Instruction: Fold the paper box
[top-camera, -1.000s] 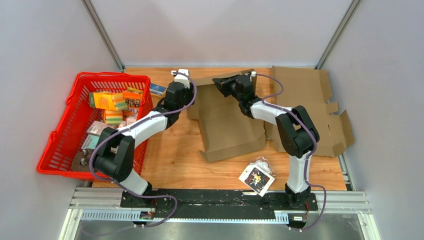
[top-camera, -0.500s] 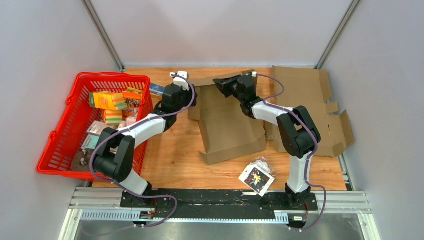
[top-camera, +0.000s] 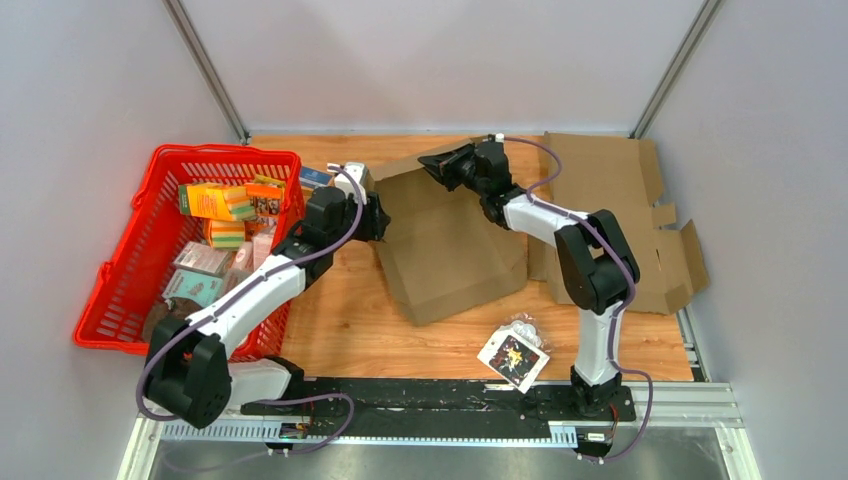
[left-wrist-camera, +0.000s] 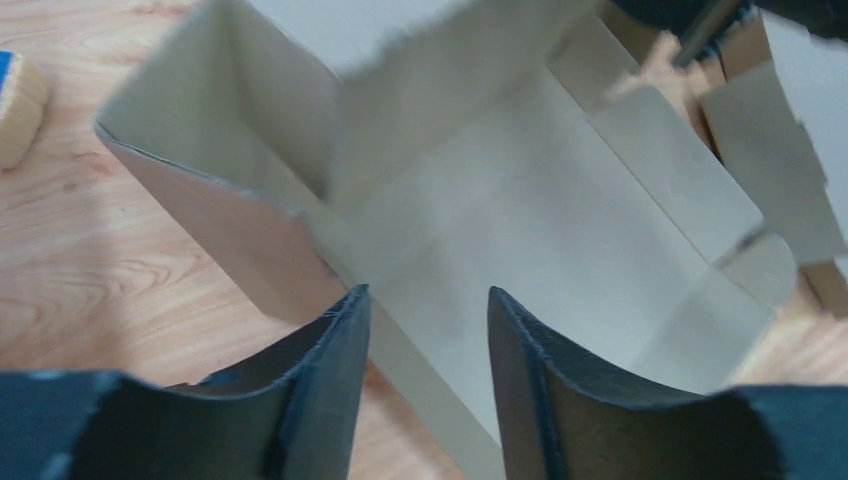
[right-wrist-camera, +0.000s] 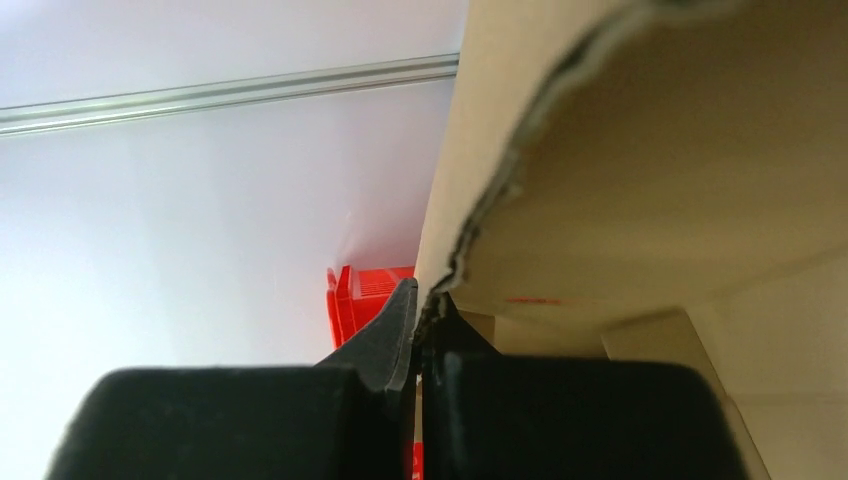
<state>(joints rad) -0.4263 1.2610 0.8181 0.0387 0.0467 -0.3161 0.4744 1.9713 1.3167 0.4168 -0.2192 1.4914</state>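
Currently box (top-camera: 450, 250) sits half-open on desk (top-camera: 340, 310); right gripper (top-camera: 432, 163) clenched on rear flap edge, left gripper (top-camera: 380, 220) spread, empty, at left wall. Cardboard likely light, thin, bendy: grip flap edges near folds.

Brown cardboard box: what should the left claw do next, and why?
Probably nudge the open left claw forward and pinch the side wall of the brown cardboard box. The shut right claw already holds a raised flap, and that wall's edge lies just ahead of the empty left fingers.
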